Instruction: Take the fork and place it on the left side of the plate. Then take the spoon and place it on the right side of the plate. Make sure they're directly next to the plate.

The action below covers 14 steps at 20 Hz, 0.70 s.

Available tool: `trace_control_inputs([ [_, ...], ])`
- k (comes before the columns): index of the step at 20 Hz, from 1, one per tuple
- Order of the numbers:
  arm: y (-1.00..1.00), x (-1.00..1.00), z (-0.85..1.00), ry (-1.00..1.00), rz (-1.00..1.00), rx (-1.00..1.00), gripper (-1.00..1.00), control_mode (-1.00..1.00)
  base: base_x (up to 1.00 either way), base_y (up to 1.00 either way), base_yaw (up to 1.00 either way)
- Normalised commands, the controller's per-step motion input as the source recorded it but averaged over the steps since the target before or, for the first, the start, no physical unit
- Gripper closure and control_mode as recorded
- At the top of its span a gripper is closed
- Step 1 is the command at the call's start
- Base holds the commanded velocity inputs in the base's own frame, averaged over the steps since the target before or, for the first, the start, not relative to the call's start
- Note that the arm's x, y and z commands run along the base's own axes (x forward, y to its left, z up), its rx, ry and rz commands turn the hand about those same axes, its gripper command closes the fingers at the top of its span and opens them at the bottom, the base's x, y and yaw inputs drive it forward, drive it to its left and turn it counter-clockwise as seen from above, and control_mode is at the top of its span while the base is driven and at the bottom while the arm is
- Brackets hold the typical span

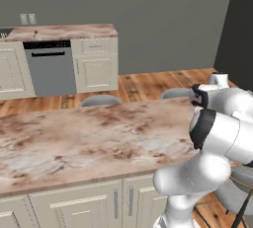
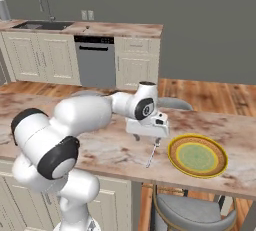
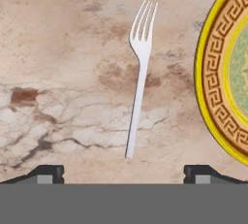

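The thin silver-grey metal fork (image 3: 139, 75) lies flat on the marbled pink-brown stone table (image 2: 100, 147), just beside the left side of the round plate with the yellow-orange rim and pale green centre (image 2: 198, 156), apart from its rim and roughly parallel to it. Both sit near the table's front edge, toward its right end in the right base view. The jaws (image 3: 124, 172) hang directly above the fork's handle, spread wide and grasping nothing; their two dark tips stand well apart on either side of the handle end.

The fork step looks finished, judging from how things lie: fork set down, jaws released. The next move calls for lifting clear without nudging the fork, then finding the spoon, which I cannot place from here, and bringing it to the plate's right side.

The table is an island with cream cabinet fronts (image 1: 74, 205) below and grey stools (image 2: 192, 212) tucked at its edges. Beyond it are a wood floor (image 1: 158, 81), a grey wall, and a back counter with a dishwasher (image 2: 95, 60) and sink (image 2: 42, 24).
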Motion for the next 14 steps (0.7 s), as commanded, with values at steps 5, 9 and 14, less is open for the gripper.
trace_control_inputs([
  [5,0.74,-0.29,0.27,0.0,0.0,0.0,-1.0,-1.0,0.0,0.0,0.0],
  [9,0.88,-0.44,0.12,0.0,0.0,0.0,-1.0,-1.0,0.0,0.0,0.0],
  [14,0.5,-0.62,0.23,-0.02,0.0,0.0,-1.0,-1.0,0.0,0.0,0.0],
])
